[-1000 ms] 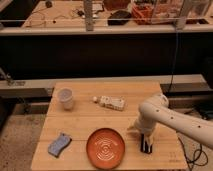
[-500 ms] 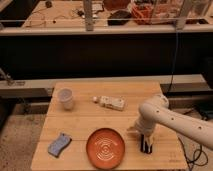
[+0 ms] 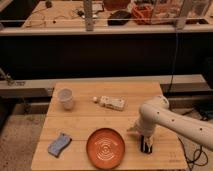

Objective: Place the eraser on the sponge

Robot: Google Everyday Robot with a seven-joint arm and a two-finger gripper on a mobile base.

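The blue-grey sponge (image 3: 59, 144) with wavy sides lies flat near the front left corner of the wooden table (image 3: 85, 120). My gripper (image 3: 145, 148) points straight down at the table's front right, just right of the orange plate. A small dark piece with a pale mark (image 3: 146, 145) shows at its tip and looks like the eraser, standing on or just above the wood. The white arm (image 3: 160, 117) comes in from the right. The gripper is far from the sponge, with the plate between them.
A round orange plate (image 3: 105, 147) sits at front centre. A white cup (image 3: 65, 98) stands at the back left. A whitish box-like block (image 3: 112, 103) with a small white ball (image 3: 94, 99) beside it lies at back centre. Shelving stands behind the table.
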